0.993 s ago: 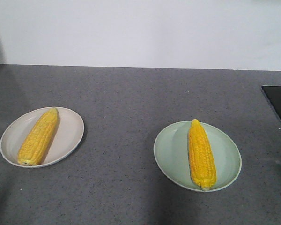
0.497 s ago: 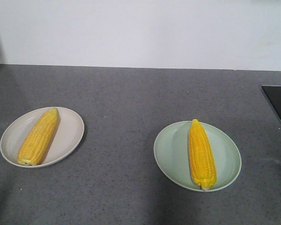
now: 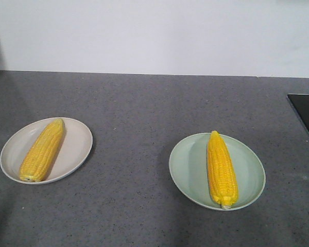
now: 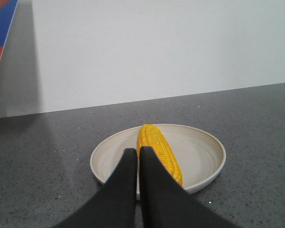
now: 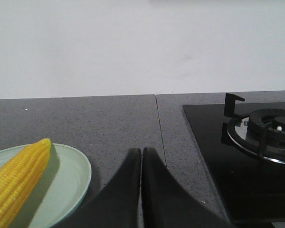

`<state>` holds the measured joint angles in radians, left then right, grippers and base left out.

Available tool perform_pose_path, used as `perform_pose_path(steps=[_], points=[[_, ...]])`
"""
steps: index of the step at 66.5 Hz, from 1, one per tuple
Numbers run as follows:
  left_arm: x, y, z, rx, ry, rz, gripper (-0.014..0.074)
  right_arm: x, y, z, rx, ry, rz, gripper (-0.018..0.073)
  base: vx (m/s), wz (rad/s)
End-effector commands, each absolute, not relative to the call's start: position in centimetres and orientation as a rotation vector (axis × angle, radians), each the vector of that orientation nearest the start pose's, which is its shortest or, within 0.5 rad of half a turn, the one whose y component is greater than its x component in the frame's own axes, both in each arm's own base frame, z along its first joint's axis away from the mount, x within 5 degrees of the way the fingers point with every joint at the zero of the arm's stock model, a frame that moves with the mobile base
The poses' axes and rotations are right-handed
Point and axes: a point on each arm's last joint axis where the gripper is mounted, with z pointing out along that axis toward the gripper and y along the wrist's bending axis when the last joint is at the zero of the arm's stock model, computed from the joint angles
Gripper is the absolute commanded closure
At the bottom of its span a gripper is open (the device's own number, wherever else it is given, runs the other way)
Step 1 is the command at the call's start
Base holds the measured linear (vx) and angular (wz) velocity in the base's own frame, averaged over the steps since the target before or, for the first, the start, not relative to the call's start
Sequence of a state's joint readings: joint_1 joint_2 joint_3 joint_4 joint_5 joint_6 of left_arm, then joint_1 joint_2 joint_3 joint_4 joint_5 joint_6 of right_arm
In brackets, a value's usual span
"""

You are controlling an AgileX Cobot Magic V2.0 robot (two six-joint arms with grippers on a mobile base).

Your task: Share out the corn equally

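Corn (image 3: 42,150) lay singly on the beige plate (image 3: 74,149) and corn (image 3: 221,169) on the green plate (image 3: 190,170), unchanged over the last second; distribution appeared complete. Left gripper (image 4: 138,156) and right gripper (image 5: 141,156) stayed closed, empty.

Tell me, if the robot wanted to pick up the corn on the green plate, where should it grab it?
Probably around the thick middle of the corn, coming straight down from above with the fingers closing across its width. It lies flat along the green plate, tapering toward its far tip, so the middle looks widest and most balanced.
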<state>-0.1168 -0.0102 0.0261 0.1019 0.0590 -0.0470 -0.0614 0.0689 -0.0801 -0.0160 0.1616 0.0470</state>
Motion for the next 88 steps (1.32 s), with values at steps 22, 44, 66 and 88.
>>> perform_pose_path(steps=[22, 44, 66, 88], points=[[5.5, -0.7, 20.2, 0.125, 1.483, -0.061, 0.0603, 5.6, -0.4, 20.3, 0.080, 1.489, -0.016, 0.0570, 0.00, 0.00], [5.5, -0.7, 20.2, 0.125, 1.483, -0.061, 0.0603, 5.6, -0.4, 20.3, 0.084, 1.486, -0.011, 0.0570, 0.00, 0.00], [5.5, -0.7, 20.2, 0.125, 1.483, -0.061, 0.0603, 5.6, -0.4, 20.3, 0.082, 1.486, -0.014, 0.0570, 0.00, 0.00], [5.5, -0.7, 20.2, 0.125, 1.483, -0.061, 0.0603, 5.6, -0.4, 20.3, 0.082, 1.486, -0.014, 0.0570, 0.00, 0.00]])
